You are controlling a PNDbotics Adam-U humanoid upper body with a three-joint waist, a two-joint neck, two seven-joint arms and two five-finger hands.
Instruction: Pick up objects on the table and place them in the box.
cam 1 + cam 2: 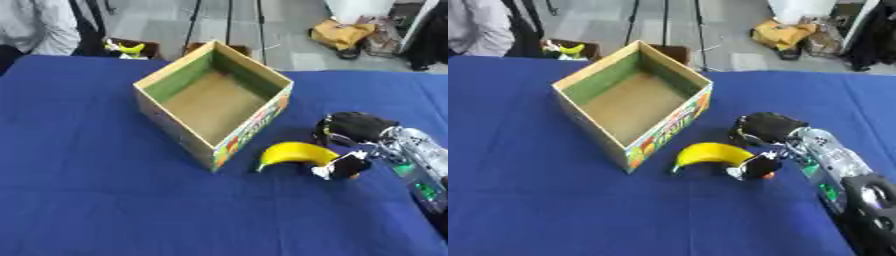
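**Closing on the banana beside the box**

Reaching in from 3 o'clock, the right hand (pixel 350 131) sits at the banana's (pixel 296 153) right end. Its dark palm lies just past the fruit, and a finger or thumb tip (pixel 343 169) curls down against the banana's right end. The fingers look bent around that end, but I cannot tell whether they truly pinch it or only touch. The banana lies flat on the blue table (pixel 87 190), arched upward, with its free tip toward 9 o'clock and close to the box's (pixel 214 100) near corner. The left hand is in no view.

I judge this to be the grasp step: the fruit is not yet lifted, and the box is empty inside.

The next move calls for a settled hold on the banana, then a lift high enough to pass the box's near right wall, then a carry toward 10 o'clock over the opening.

The box stands turned, one corner pointing at 6 o'clock, so that wall runs slantwise just beside the fruit. A low sweep would likely strike it. Open cloth lies at 6 and 3 o'clock, giving room to draw back or lift. The opening is wide next to the banana. The table's far edge is behind the box, well apart from the work.
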